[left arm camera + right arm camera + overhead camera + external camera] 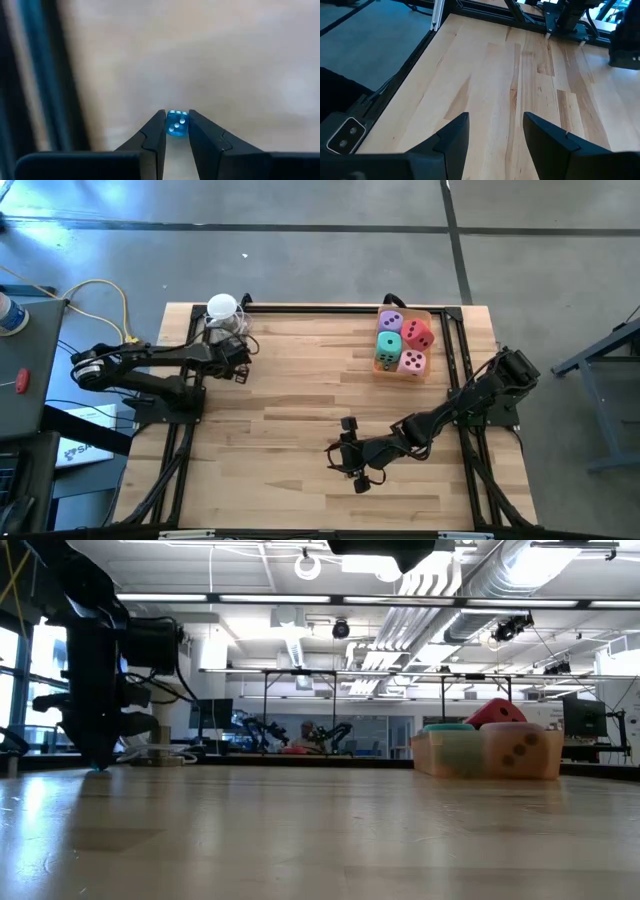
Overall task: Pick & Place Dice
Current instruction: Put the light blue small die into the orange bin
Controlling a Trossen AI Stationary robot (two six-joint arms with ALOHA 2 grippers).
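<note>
Four dice binned; small blue die now pinched in my left gripper.
High view: dice (402, 343) in tray (432, 313), far right corner of counter (300, 420). Left wrist view: left gripper (177, 126) pinching blue die (176, 123). Right wrist view: right gripper (495, 130) spread, empty.

I record a pale wooden table (300, 385) edged by a black frame (310, 307). A white round-topped object (222, 308) stands at its far left corner and an orange tub (431, 313) at the far right. A yellow cable (100, 284) loops over the grey floor (300, 260).
</note>
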